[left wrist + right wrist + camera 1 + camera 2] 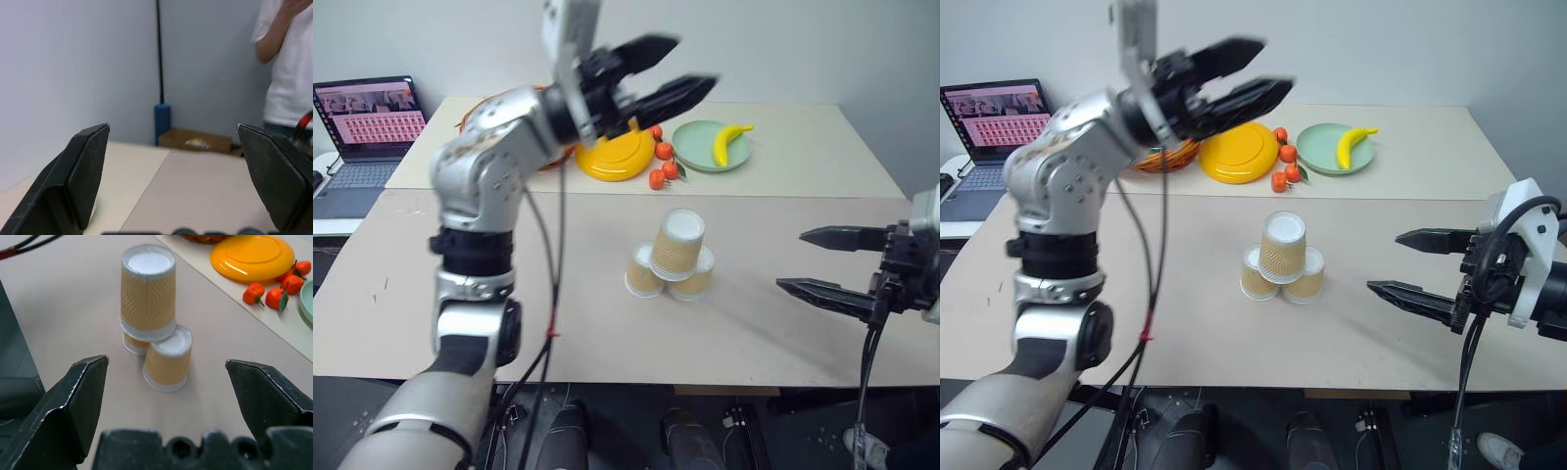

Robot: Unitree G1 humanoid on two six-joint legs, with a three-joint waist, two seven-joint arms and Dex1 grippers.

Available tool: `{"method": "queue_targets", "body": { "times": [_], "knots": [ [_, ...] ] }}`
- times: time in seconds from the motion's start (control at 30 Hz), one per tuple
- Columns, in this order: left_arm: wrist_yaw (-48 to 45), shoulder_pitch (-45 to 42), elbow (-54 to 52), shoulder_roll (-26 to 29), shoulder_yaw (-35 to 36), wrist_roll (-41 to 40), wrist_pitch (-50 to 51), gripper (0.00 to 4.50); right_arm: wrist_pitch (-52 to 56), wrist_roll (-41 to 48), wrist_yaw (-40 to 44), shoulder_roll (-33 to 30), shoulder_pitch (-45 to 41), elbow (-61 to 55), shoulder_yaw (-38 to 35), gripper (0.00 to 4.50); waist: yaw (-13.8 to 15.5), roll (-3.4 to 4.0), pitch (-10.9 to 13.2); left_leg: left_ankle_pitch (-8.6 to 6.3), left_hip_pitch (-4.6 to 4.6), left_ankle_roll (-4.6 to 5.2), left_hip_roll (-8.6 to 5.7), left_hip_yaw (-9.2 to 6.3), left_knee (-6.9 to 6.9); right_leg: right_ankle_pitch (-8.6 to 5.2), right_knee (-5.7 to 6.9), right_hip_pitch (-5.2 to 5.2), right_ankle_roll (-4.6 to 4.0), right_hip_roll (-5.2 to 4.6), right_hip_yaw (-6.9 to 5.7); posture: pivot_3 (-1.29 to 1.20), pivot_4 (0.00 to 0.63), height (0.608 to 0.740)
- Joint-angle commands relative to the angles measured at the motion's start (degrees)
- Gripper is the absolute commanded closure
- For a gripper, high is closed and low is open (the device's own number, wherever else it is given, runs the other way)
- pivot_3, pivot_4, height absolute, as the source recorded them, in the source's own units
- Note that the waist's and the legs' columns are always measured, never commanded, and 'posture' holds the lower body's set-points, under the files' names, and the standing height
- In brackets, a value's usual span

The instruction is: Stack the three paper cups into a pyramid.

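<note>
Three tan paper cups stand upside down as a pyramid in the middle of the beige table point(773, 323). Two lower cups point(642, 271) point(695, 276) sit side by side, and the top cup point(680, 244) rests across them. The right wrist view shows the same top cup point(148, 293) above a lower cup point(167, 359). My left gripper point(671, 73) is raised high above and behind the stack, open and empty, pointing toward the far right. To the right of the cups, well above the table, my right gripper point(815, 260) is open and empty, aimed at them.
At the back of the table lie a yellow disc point(615, 155), small oranges point(663, 166), a green plate point(707, 149) with a banana point(728, 140) and an orange basket point(1167, 157). A laptop point(367, 137) sits far left. A person point(288, 73) stands beyond the table.
</note>
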Motion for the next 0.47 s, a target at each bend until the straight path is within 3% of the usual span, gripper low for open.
{"method": "queue_targets", "body": {
  "times": [0.03,0.17,0.47],
  "knots": [
    [-3.5,11.6,-11.5,8.3,0.5,0.5,0.2,0.06,-4.2,-2.6,4.4,-1.8,-1.1,4.6,0.2,0.0,-0.2,-0.01,0.0,0.0,-0.01,0.0,0.0,0.04,0.01,0.03,-0.05,-0.01,-0.04,-0.01,0.04,0.0,0.15,0.732],
    [-5.7,25.3,-14.3,15.9,1.3,4.5,-4.9,0.06,-10.0,-7.7,5.9,-1.5,-5.6,10.6,7.2,0.0,-0.2,-0.05,0.0,0.0,0.01,0.0,0.02,0.05,0.0,0.16,-0.02,-0.02,-0.28,-0.02,0.0,0.0,0.15,0.732],
    [-2.1,36.0,-16.8,16.0,3.1,7.5,-11.4,0.06,-22.4,-18.1,5.7,6.0,-17.2,23.0,21.4,0.0,0.7,-0.2,0.0,0.04,-0.1,0.05,0.03,0.09,0.14,0.17,-0.1,-0.02,-0.18,-0.04,0.01,0.0,0.15,0.732]
  ]
}}
